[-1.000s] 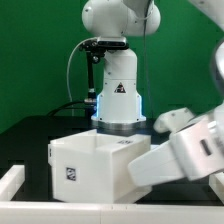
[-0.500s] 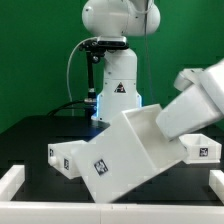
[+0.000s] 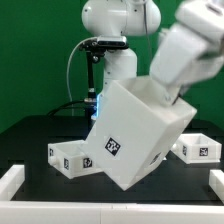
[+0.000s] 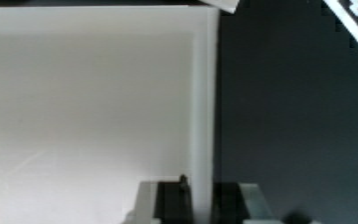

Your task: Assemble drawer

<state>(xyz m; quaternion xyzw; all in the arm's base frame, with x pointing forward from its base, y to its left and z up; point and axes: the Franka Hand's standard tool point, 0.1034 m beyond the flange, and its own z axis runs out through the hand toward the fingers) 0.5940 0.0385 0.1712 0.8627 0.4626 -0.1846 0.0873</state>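
Tilted large box in the pincer, with the drawer low beside it.

The dark surface (image 3: 28, 138) carries the scene. Over its middle a large white box (image 3: 135, 140) is tipped on one corner, a square tag (image 3: 112, 146) on its near face; whether that lowest corner touches the surface cannot be told. The arm (image 3: 188, 48) reaches in from 1 o'clock of the box to its upper edge. The drawer (image 3: 70, 158), a shallow open-top white box, sits on the surface at 8 o'clock of the large box, just beside it. A small white part (image 3: 198, 150) with a tag lies at 4 o'clock. In the wrist view the pincer (image 4: 197, 202) is clamped on a thin wall of the large box, one finger on each side.
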